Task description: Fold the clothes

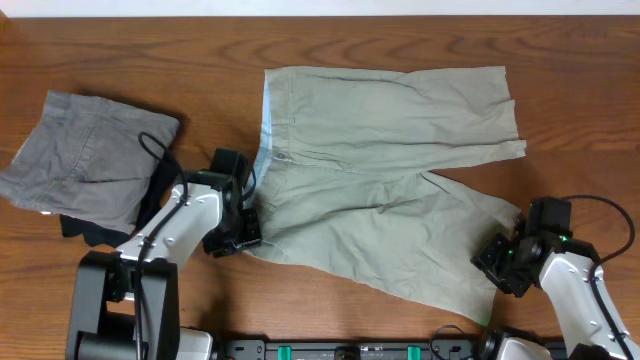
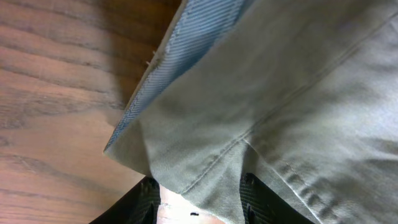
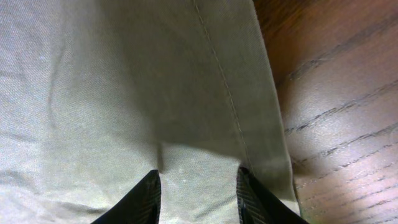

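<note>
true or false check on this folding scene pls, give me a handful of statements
1. The shorts lie spread out, waistband toward the left. True.
2. The grey shorts lie on top of them. False: they sit apart, further left on the table.
3. The left pincer is at the waistband's near corner. True.
4. The right pincer is over the grey shorts. False: it is at the hem of the near leg, on the right.
5. A black garment pokes out from under the grey shorts. True.
</note>
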`<act>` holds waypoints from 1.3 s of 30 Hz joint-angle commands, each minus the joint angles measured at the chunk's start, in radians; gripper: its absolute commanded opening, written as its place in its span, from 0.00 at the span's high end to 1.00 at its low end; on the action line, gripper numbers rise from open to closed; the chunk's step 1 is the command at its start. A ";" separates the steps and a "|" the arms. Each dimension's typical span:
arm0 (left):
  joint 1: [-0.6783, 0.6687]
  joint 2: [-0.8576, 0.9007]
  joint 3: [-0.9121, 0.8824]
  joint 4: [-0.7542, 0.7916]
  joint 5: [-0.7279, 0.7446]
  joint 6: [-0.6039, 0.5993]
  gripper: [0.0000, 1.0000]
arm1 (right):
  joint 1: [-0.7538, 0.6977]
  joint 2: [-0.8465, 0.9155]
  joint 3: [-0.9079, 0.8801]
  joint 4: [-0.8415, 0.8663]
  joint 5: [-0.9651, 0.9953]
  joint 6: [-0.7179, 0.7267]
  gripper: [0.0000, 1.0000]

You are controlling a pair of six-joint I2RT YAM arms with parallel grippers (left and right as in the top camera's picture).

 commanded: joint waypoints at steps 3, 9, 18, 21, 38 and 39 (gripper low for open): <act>0.004 -0.003 -0.028 0.011 0.028 -0.032 0.56 | -0.005 -0.006 -0.010 0.005 -0.003 0.010 0.62; 0.004 -0.003 -0.063 0.129 0.031 -0.032 0.75 | -0.005 -0.006 -0.010 0.004 -0.003 0.010 0.62; 0.004 -0.053 -0.058 0.123 0.153 -0.032 0.94 | -0.004 -0.006 0.030 -0.050 -0.049 -0.045 0.65; 0.004 -0.125 -0.058 0.121 0.166 -0.033 0.94 | 0.002 -0.012 0.080 -0.115 -0.051 -0.088 0.65; 0.002 -0.299 -0.057 0.137 0.165 -0.032 0.94 | 0.050 -0.065 0.044 -0.183 -0.028 0.010 0.64; 0.002 -0.299 -0.057 0.140 0.165 -0.032 0.94 | 0.050 -0.065 0.028 -0.175 -0.036 0.010 0.64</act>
